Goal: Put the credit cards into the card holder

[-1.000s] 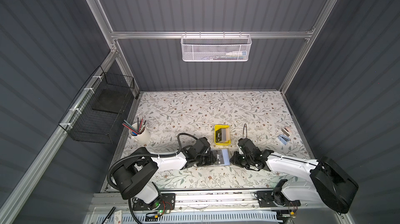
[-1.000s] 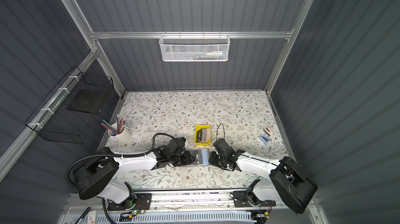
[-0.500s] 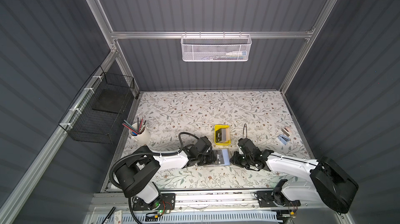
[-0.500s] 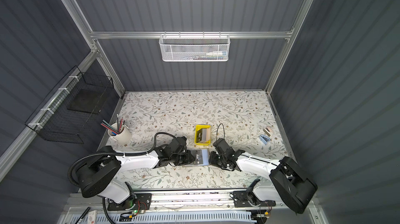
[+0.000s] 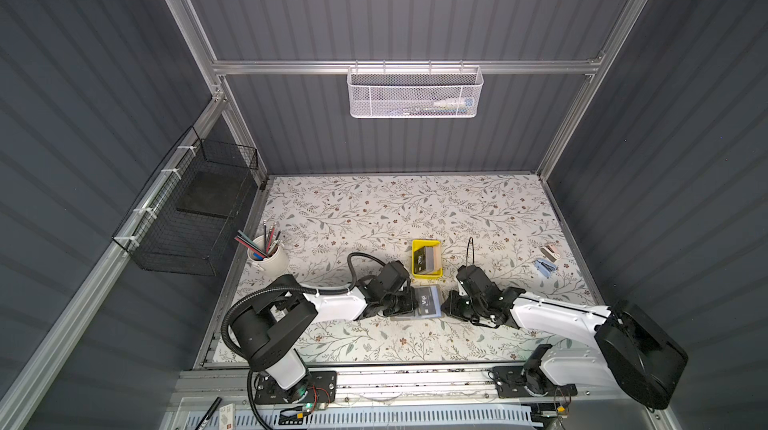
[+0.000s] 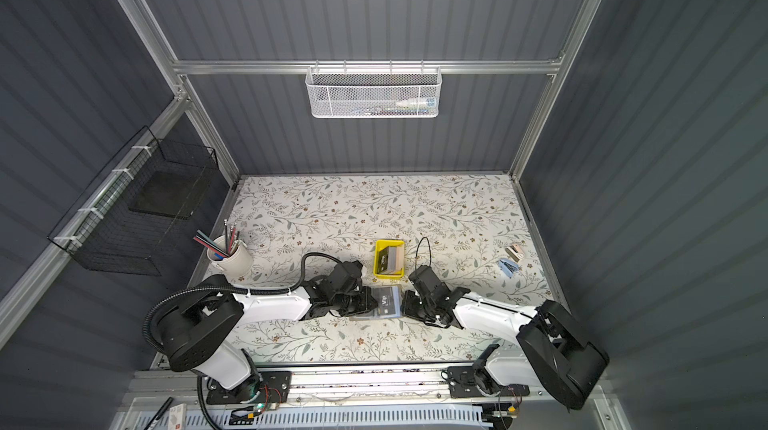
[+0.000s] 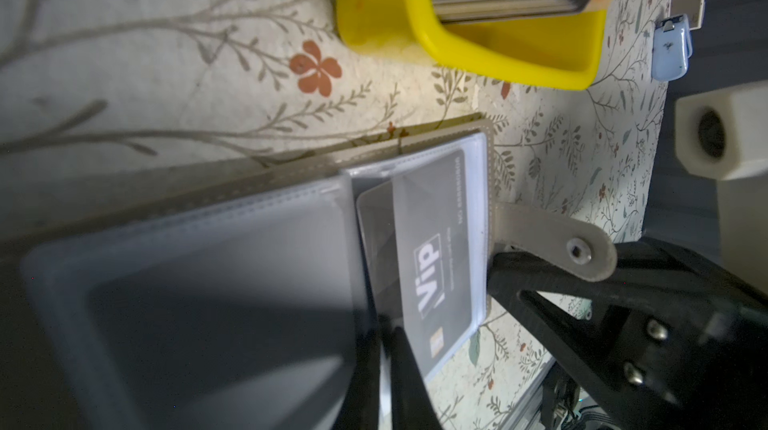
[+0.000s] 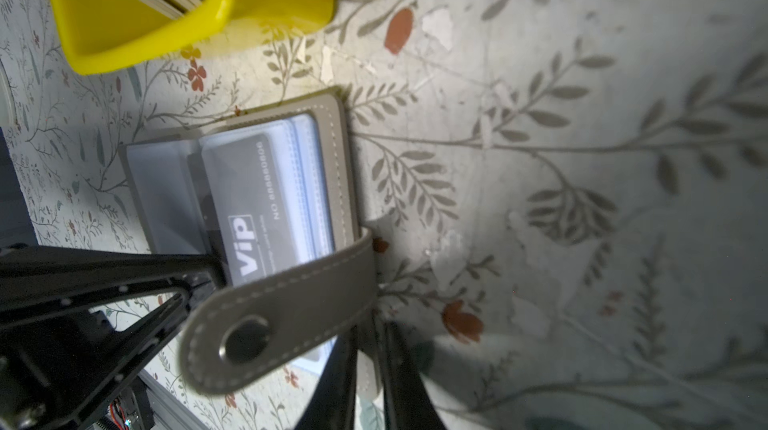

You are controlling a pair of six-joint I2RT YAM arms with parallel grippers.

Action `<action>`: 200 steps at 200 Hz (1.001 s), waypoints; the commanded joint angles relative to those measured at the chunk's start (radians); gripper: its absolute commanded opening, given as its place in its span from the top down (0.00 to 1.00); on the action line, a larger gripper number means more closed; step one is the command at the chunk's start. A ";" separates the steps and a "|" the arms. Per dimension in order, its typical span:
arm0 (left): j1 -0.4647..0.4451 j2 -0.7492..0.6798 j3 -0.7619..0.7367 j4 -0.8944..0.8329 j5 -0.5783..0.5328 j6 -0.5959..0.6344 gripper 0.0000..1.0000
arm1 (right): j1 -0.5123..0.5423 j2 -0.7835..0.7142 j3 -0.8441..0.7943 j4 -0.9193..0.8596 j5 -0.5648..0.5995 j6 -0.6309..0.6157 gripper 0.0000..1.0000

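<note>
VIP card (image 7: 432,266) sits mostly inside a clear sleeve (image 7: 478,182) of the open card holder (image 8: 338,166), lying flat just on the robot's side of the yellow tray (image 5: 426,274), where more credit cards (image 5: 426,259) wait. Left gripper (image 7: 387,349) is pinched narrow, seemingly on the card's trailing corner; right gripper (image 8: 368,349) clamps the holder's edge beside its strap (image 8: 282,315). A skewed push could jam the card or buckle the sleeve; a slipping clamp would let the holder slide

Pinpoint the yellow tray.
In both top views the yellow tray sits midway across the table, just beyond the open card holder, with stacked credit cards inside.
</note>
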 commanded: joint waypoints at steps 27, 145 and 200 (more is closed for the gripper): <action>0.006 0.037 0.005 0.059 0.040 -0.018 0.93 | -0.003 0.015 -0.016 -0.002 0.005 -0.001 0.83; 0.005 -0.033 -0.013 0.027 0.022 -0.012 0.93 | -0.002 -0.015 -0.014 -0.023 0.010 -0.002 0.83; 0.017 -0.150 -0.090 0.012 0.008 -0.029 0.89 | -0.001 -0.110 0.006 -0.105 0.039 -0.009 0.82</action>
